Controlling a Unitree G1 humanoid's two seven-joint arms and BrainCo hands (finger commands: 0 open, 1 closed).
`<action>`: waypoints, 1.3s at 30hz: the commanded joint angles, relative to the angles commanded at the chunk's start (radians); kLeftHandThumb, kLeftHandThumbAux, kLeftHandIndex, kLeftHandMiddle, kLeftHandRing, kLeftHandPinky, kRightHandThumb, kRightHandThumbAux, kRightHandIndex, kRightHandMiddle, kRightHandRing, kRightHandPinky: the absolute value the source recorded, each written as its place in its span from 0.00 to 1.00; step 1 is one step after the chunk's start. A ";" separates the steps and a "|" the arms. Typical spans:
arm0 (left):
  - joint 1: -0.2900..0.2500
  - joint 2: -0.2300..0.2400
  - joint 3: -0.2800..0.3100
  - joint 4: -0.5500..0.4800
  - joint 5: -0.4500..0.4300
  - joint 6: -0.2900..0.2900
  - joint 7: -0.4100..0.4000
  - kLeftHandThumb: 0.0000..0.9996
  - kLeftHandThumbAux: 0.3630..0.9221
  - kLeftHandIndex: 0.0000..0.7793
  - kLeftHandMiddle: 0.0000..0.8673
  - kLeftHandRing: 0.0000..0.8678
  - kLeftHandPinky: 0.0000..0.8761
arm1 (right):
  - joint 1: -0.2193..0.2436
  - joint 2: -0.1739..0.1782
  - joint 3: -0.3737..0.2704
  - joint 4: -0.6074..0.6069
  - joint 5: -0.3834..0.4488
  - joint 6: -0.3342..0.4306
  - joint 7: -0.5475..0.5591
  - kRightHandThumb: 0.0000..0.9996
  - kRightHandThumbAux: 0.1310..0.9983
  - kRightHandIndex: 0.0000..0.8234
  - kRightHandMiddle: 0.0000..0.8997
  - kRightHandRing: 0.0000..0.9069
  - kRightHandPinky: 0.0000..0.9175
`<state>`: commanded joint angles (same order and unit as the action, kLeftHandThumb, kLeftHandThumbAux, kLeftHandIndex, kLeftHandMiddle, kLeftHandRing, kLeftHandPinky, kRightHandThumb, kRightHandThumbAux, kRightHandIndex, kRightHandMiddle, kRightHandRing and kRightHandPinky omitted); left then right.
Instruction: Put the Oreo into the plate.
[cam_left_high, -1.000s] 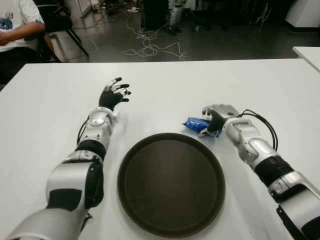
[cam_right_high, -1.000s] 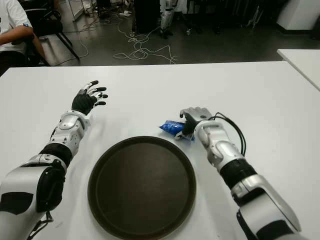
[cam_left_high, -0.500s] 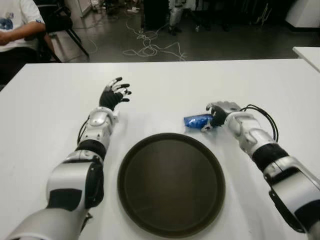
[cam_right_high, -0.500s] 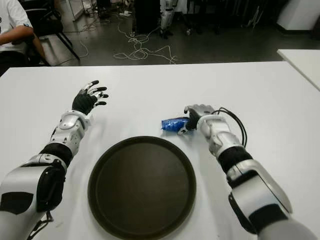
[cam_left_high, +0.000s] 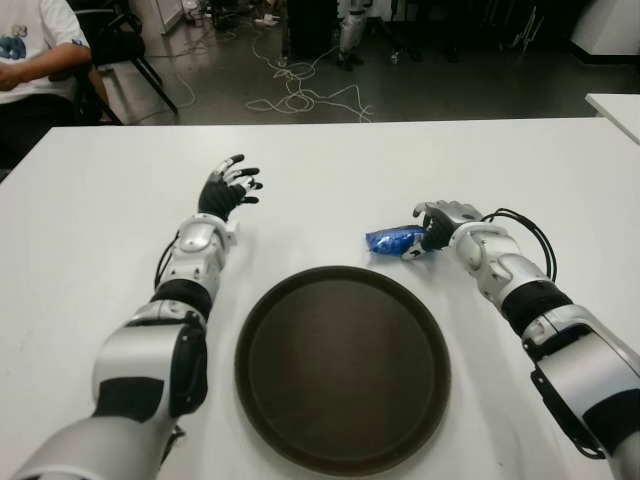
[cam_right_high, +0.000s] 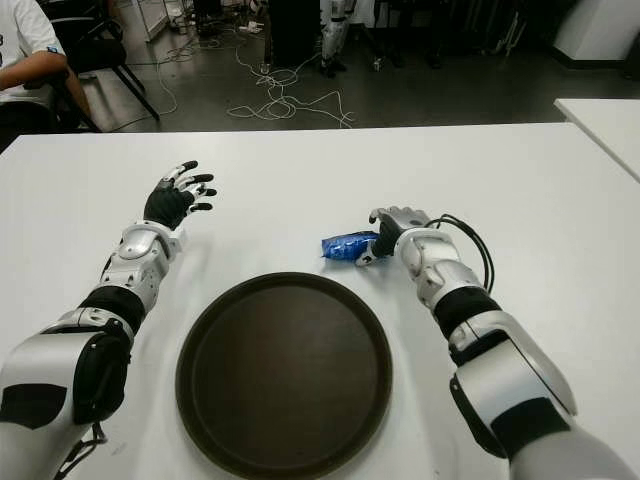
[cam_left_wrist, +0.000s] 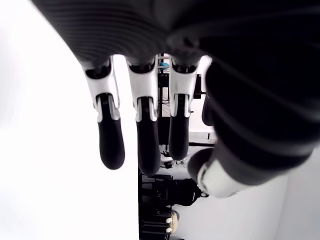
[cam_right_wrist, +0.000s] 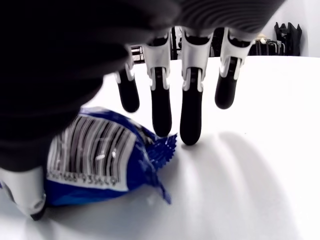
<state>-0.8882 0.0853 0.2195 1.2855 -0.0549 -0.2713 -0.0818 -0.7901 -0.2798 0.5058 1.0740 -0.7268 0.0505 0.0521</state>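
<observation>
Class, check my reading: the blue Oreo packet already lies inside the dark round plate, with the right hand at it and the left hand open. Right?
Not quite. The Oreo packet lies on the white table beyond the plate, as the left eye view shows. The right hand is at it; the left hand is open.

Right hand (cam_left_high: 437, 222) swung outward, turning Oreo (cam_left_high: 392, 240).

It looked like a lab: loose cables (cam_left_high: 300, 95) lay on a dark floor (cam_left_high: 450, 90) behind the white table (cam_left_high: 330, 160).
</observation>
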 joint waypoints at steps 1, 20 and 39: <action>0.000 0.000 0.000 0.000 0.000 -0.001 0.001 0.23 0.78 0.21 0.35 0.41 0.50 | 0.000 -0.001 0.001 0.001 0.002 -0.001 0.000 0.00 0.56 0.26 0.24 0.26 0.26; 0.000 -0.006 -0.001 -0.001 0.000 -0.003 0.014 0.24 0.74 0.22 0.34 0.40 0.49 | -0.006 -0.009 0.011 0.018 0.003 -0.009 -0.003 0.00 0.59 0.22 0.23 0.27 0.31; 0.000 -0.012 0.002 0.001 -0.003 -0.015 0.015 0.23 0.82 0.21 0.35 0.41 0.49 | 0.005 -0.038 -0.002 0.022 0.016 -0.149 -0.089 0.44 0.72 0.54 0.61 0.61 0.61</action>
<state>-0.8886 0.0728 0.2218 1.2864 -0.0574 -0.2859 -0.0672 -0.7855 -0.3180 0.5034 1.0963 -0.7107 -0.0985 -0.0373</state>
